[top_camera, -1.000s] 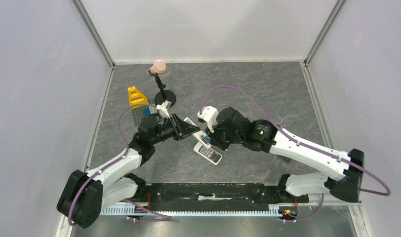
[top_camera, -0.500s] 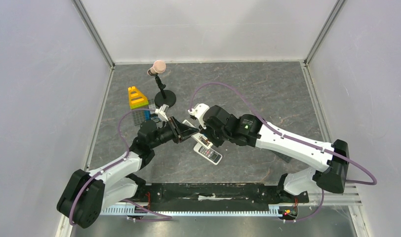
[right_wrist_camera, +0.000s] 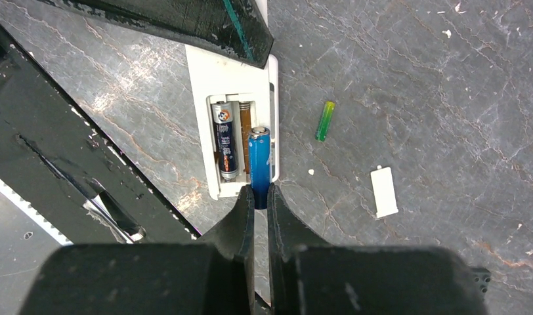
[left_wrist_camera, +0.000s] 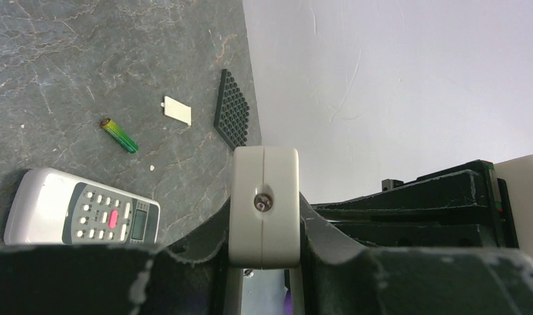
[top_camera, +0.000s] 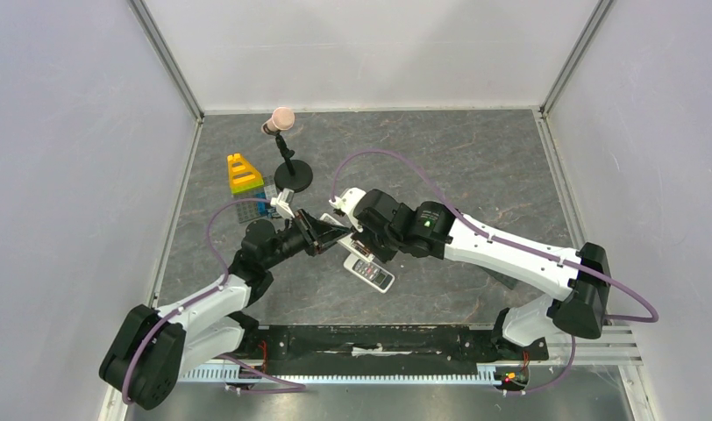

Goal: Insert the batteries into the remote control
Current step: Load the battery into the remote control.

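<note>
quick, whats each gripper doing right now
left gripper: closed, holding the remote control
right gripper: closed, pinching the blue battery

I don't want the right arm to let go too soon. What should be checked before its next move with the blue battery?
1. Grip of the left gripper on the remote control: ok, clamped, open compartment showing.
2. Grip of the right gripper on the blue battery: ok, pinched at one end.
3. Line-up with the slot beside the dark battery: ok, lengthwise over it.
4. Seated flat in the slot: cannot tell.
5. Polarity: cannot tell.
</note>
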Controlling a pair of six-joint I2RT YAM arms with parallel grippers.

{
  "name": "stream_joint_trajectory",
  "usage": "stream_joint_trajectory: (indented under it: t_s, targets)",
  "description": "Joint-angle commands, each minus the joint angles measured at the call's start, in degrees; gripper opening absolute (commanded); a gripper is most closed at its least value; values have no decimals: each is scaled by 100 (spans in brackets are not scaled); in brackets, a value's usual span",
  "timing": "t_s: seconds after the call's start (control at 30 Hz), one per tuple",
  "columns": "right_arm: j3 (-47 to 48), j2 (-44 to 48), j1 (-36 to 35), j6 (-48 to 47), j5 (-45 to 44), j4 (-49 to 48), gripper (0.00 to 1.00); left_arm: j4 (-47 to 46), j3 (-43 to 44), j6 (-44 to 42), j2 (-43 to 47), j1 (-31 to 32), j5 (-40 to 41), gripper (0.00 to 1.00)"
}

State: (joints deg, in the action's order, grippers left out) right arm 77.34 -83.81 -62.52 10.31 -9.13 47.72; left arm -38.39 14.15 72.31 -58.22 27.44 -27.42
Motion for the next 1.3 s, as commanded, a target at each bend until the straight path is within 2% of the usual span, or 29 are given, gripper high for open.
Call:
stream_joint_trajectory:
  t_s: [0.0,1.1,1.27]
  targets:
    - [152,-62,-41,-27,18,-34,4,-431,9,168,117,8,113,2]
    - [106,31,-49,-63,21,-362,21,-353,44,146,148,7,118,2]
    - [145,189,-50,66,27,-382,31,-355,44,155,144,7,135,2]
